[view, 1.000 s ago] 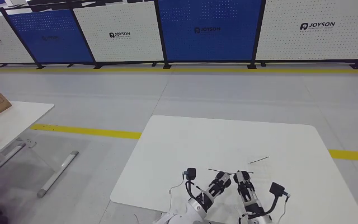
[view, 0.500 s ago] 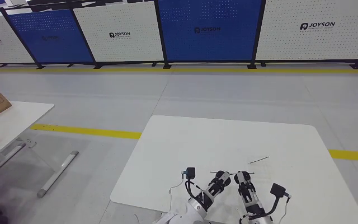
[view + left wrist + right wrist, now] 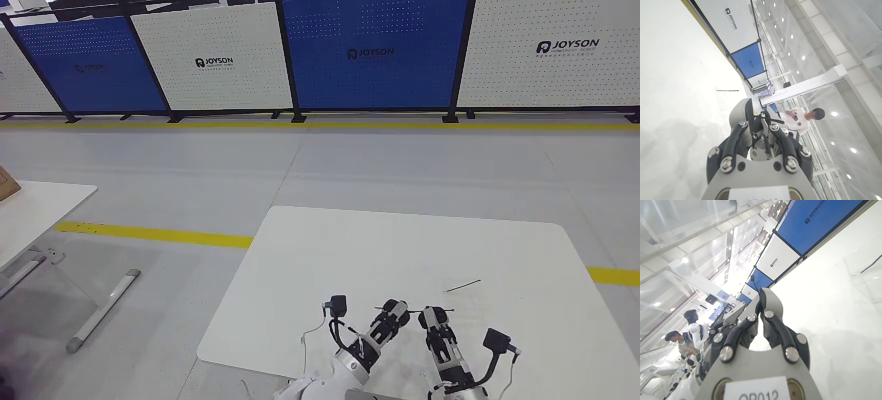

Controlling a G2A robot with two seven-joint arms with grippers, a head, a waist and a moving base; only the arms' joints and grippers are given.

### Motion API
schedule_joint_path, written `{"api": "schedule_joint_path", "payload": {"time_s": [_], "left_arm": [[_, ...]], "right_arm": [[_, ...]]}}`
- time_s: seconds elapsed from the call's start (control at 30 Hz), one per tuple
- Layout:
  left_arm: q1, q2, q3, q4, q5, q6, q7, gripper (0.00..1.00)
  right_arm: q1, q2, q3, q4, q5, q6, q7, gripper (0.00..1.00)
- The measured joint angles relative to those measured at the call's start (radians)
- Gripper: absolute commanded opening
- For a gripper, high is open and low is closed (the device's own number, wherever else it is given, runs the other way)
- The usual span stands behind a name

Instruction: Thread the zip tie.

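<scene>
Zip tie (image 3: 754,283) sits in the right end effector (image 3: 761,293), which is pressed together on it near the front edge of the counter (image 3: 400,250). In the right wrist view I see the tie's short end, with its small square head, poking out past the tip. In the left wrist view the black strip (image 3: 770,119) lies across the tip of the left end effector (image 3: 758,103). I cannot tell whether that one is gripping it or only touching it.

Against the top view of a second ago I see little change. Then the tie showed as a long straight line running past both end effectors. It still does, with a stretch visible between them. The left arm has shifted a little away from the right one, which looks as it was.

Around them, blue and white pegboard panels (image 3: 375,55) line the far side of the floor. A second white table (image 3: 40,205) stands off to the left, and a yellow line (image 3: 150,233) runs across the floor. Smallest of all, a spare zip tie (image 3: 463,286) lies flat on the counter beyond the right end effector, well apart from both, where it lay before.
</scene>
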Motion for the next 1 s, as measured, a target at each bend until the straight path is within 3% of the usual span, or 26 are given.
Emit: {"api": "schedule_joint_path", "payload": {"time_s": [0.07,0.3,0.4,0.5,0.67,0.83,1.0], "left_arm": [[-0.003,-0.001,0.0,0.003,-0.003,-0.001,0.0,0.0],[-0.006,-0.003,0.005,0.01,0.001,-0.002,0.002,0.0],[-0.004,-0.004,0.005,0.011,0.001,-0.005,0.003,0.11],[-0.001,-0.004,0.005,0.01,0.006,-0.007,0.003,0.15],[0.004,-0.003,0.007,0.007,0.024,-0.005,0.004,0.11],[0.004,-0.004,0.007,0.01,0.03,-0.001,0.009,0.01],[0.004,-0.005,0.007,0.012,0.033,-0.001,0.012,0.0]], "right_arm": [[0.0,-0.001,0.0,0.001,-0.001,-0.001,-0.001,0.0],[0.002,-0.002,0.003,0.005,0.004,-0.002,0.0,0.0],[0.002,-0.003,0.003,0.006,0.006,-0.002,0.0,0.0],[0.003,-0.004,0.003,0.007,0.006,-0.001,0.001,0.0],[0.003,-0.005,0.003,0.009,0.005,-0.002,-0.001,0.0],[0.001,-0.006,0.003,0.011,0.004,-0.003,-0.003,0.0],[0.001,-0.007,0.005,0.011,0.003,-0.004,-0.003,0.0]]}}
